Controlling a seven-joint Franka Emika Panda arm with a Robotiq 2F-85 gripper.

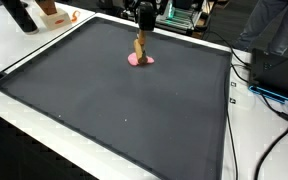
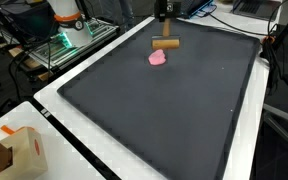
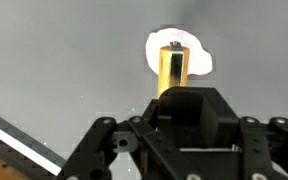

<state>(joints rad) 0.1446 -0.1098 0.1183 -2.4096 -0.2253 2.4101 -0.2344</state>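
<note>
Hand point(image 3: 184, 98) hanging over one brown roller point(image 1: 140, 46) and one pink piece point(image 1: 139, 60).
Roller is held up in the gripper above the piece, which lies on one dark mat point(image 1: 114, 110), near the desk's point(image 1: 24, 50) far edge.

White worktop point(image 2: 89, 160), large dark grey mat point(image 1: 134, 110) across it, black cables point(image 1: 269, 95) along one edge, cardboard box point(image 2: 24, 152), green-lit electronics point(image 2: 62, 42) behind

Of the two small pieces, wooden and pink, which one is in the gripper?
The wooden roller: it is held in the gripper. The pink piece lies flat on the mat beneath it, out of the gripper.
</note>
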